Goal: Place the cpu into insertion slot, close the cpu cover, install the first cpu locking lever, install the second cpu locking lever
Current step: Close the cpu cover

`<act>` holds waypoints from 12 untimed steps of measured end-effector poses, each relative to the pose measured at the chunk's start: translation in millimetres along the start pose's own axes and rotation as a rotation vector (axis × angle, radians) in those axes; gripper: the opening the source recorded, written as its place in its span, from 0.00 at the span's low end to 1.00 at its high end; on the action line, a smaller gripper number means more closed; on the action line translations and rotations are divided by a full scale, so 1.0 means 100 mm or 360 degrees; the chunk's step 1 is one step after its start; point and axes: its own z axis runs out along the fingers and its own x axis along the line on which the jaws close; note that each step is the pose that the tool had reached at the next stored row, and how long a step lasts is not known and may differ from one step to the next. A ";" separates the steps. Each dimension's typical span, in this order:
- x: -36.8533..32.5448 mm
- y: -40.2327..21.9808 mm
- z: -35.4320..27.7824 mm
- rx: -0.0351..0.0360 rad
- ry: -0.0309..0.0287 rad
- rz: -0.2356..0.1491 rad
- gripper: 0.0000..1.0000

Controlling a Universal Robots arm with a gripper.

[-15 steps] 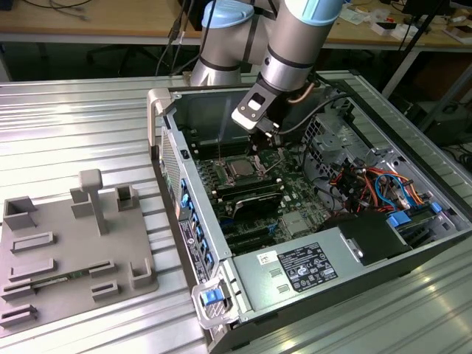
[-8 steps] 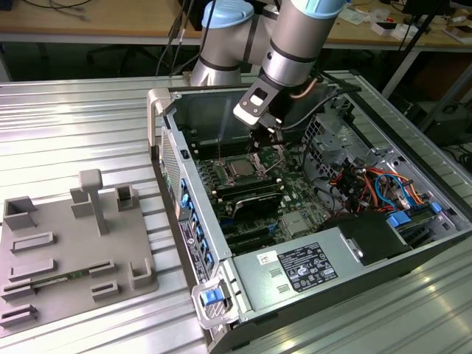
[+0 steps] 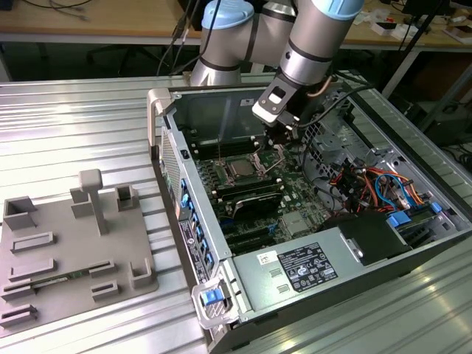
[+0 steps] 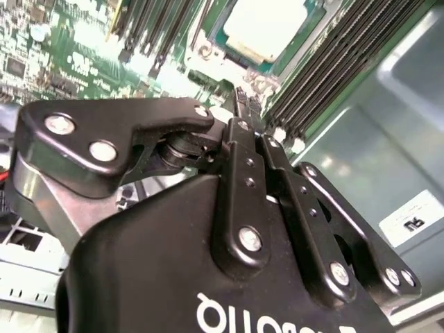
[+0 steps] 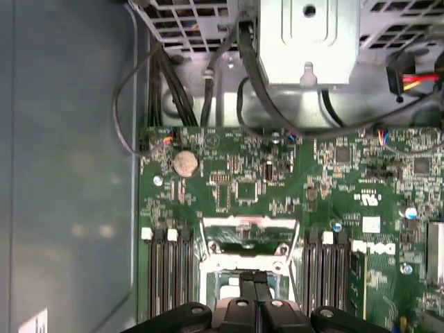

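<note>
The cpu (image 3: 240,168) lies flat in the insertion slot (image 4: 208,52) on the green board, its silvery top (image 4: 267,28) uncovered. The cpu cover (image 5: 248,232) is a thin silver frame standing raised at the socket's edge. My gripper (image 3: 283,145) hangs inside the open computer case, just to the exterior view's right of the socket. Its two black fingers (image 4: 239,132) are pressed together, and I see nothing between them. The fingertips (image 5: 254,279) sit right at the raised cover; I cannot tell whether they touch it.
Black memory slots (image 5: 170,270) flank the socket on both sides. A metal drive cage (image 5: 309,41) and loose cables (image 3: 369,184) crowd the case beyond the board. The power supply (image 3: 295,269) fills the case's near end. A grey fixture plate (image 3: 74,251) lies at the exterior view's left.
</note>
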 end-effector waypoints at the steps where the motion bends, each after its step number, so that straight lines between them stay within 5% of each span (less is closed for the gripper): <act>1: 0.003 0.013 -0.017 0.0000 0.00001 0.0000 0.11; 6: 0.020 0.095 -0.049 0.0000 0.00000 0.0000 0.11; 12: 0.036 0.299 -0.050 0.0000 0.00001 0.0000 0.11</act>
